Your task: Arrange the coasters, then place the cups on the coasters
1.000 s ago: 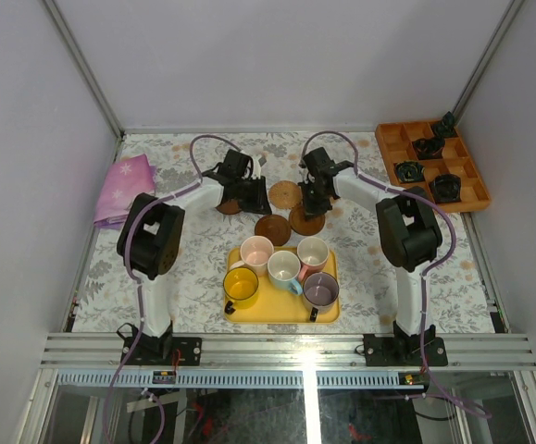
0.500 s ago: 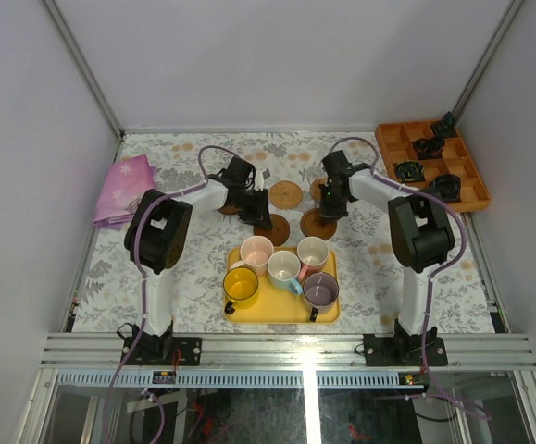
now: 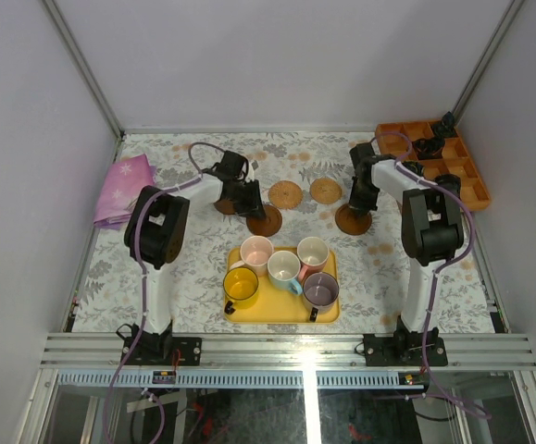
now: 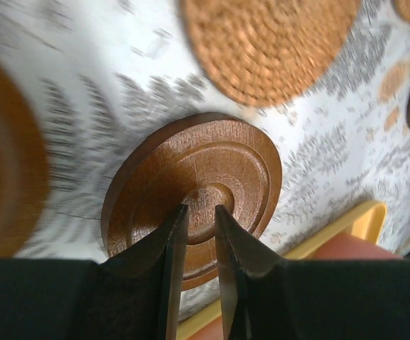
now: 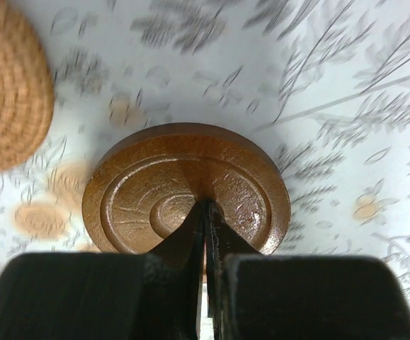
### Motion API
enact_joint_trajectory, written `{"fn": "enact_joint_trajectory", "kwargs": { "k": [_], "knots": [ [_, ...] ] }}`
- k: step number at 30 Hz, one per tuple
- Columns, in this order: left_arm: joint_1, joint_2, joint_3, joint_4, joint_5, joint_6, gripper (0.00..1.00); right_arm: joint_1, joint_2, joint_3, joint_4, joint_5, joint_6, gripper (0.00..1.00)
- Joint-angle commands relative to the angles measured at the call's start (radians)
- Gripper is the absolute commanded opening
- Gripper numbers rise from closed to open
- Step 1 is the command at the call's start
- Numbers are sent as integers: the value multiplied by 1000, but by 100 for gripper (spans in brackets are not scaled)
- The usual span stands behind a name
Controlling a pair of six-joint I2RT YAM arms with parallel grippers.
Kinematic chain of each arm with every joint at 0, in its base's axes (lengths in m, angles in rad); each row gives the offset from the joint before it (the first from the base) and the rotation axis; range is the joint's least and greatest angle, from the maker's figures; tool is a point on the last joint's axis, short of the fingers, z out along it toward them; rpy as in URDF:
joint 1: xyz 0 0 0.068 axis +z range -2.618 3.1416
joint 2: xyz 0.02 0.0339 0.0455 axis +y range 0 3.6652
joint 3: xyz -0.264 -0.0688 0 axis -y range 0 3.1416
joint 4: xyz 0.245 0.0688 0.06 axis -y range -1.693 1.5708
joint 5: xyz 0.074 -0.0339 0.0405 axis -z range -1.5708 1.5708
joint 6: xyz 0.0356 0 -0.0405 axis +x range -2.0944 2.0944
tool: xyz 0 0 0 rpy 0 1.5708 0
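Five cups stand on the yellow tray [image 3: 281,314]: yellow [image 3: 241,285], pale pink [image 3: 256,251], light blue [image 3: 284,266], salmon [image 3: 313,252] and mauve [image 3: 320,289]. Beyond the tray lie the coasters. My left gripper [image 3: 254,208] [image 4: 199,207] rests its tips, a narrow gap apart, on the centre of a dark coaster [image 3: 266,222] [image 4: 212,152], holding nothing. My right gripper [image 3: 358,205] [image 5: 206,204] is shut, its tips pressing on another dark coaster [image 3: 353,222] [image 5: 141,191]. Two lighter ribbed coasters [image 3: 285,193] [image 3: 325,191] lie between. A third dark coaster [image 3: 221,205] shows partly behind the left arm.
A purple cloth [image 3: 124,188] lies at the far left. An orange compartment tray [image 3: 392,139] with small black gadgets stands at the back right, close to the right arm. Grey walls close in the table on three sides.
The right gripper slid its dark coaster to the right, away from the tray, uncovering a lighter coaster. The left gripper came down onto its dark coaster and nudged it back-left.
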Motion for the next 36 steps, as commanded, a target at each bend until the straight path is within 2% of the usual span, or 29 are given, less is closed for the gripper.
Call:
{"fn": "enact_joint_trajectory", "kwargs": {
  "k": [1, 8, 18, 28, 36],
  "knots": [
    [84, 54, 35, 7, -129, -53, 22, -58, 77, 106, -16, 116, 16, 0],
    [158, 115, 126, 10, -168, -71, 22, -109, 178, 255, -25, 166, -2, 0],
    [173, 195, 264, 10, -153, -81, 24, -121, 231, 330, 34, 108, -56, 0],
    [173, 224, 306, 23, -124, -100, 29, -120, 257, 373, 102, -27, -94, 0],
    [173, 220, 273, 43, -100, -112, 36, -87, 266, 380, 110, -95, -123, 0]
  ]
}}
